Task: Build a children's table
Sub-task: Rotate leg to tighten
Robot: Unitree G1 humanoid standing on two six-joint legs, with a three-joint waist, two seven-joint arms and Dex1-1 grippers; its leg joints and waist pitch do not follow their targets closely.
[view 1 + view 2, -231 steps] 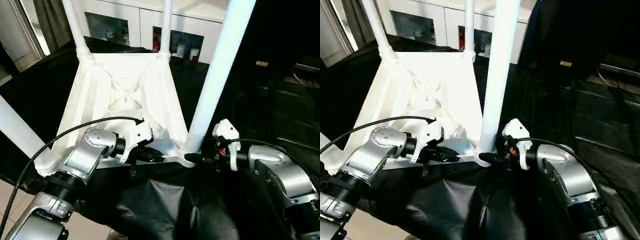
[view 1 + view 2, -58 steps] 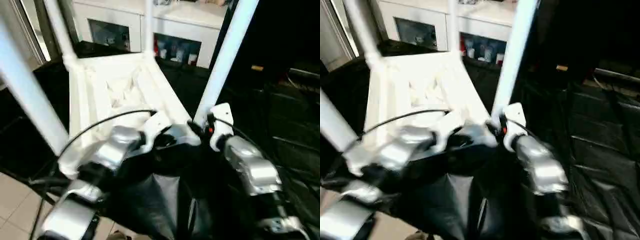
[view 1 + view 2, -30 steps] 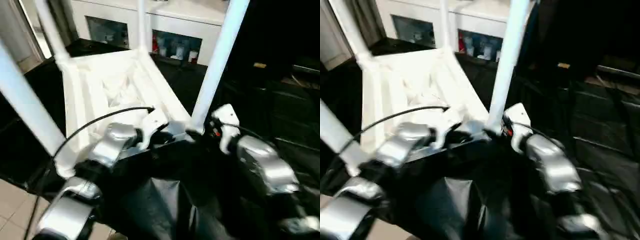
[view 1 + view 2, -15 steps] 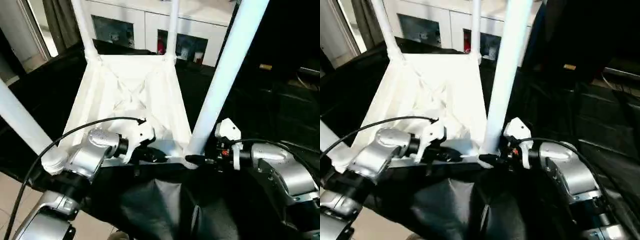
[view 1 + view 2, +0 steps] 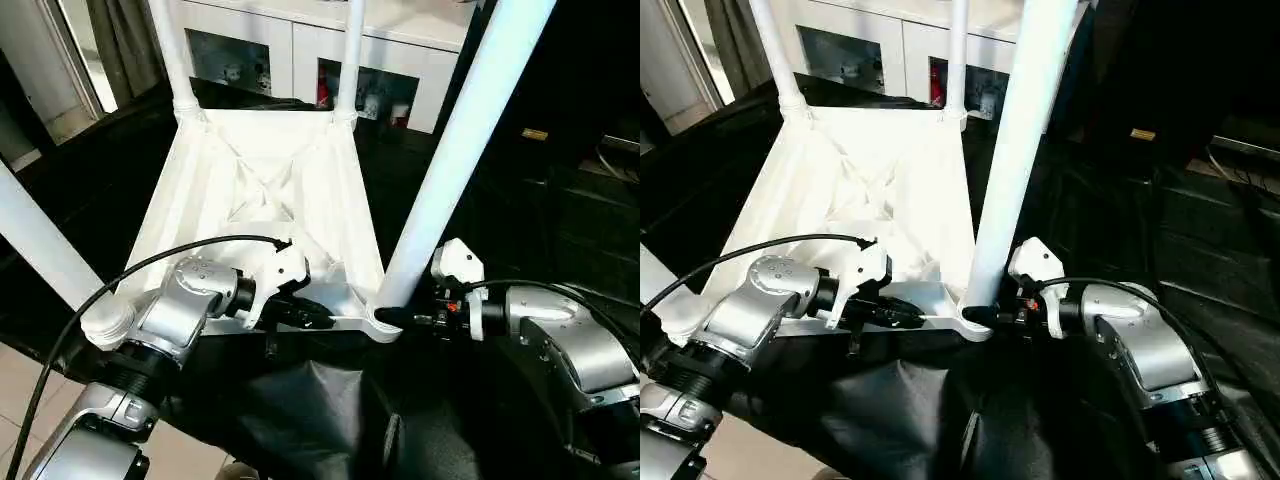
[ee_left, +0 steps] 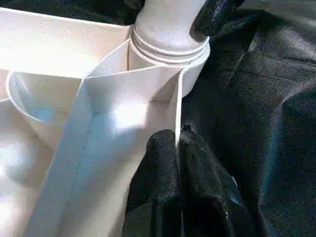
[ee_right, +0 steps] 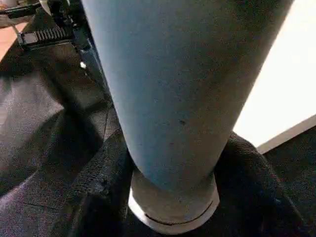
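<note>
Left eye view: the upturned tabletop (image 5: 265, 200) lies at centre frame on the black-draped surface (image 5: 90, 190), four white legs (image 5: 455, 150) rising from its corners. The left gripper (image 5: 310, 315) is pinched on its near rim, lower centre.

Left wrist view: the two fingers (image 6: 160, 182) press together on the thin rim wall.

Right wrist view: the right gripper (image 7: 173, 197) straddles the near-right leg's base, fingers (image 7: 98, 192) against both sides.

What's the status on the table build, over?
Left gripper shut on the tabletop near edge. Right gripper around the base of the near right leg, seated in its corner socket. Four legs stand up. Nothing in the way.
</note>
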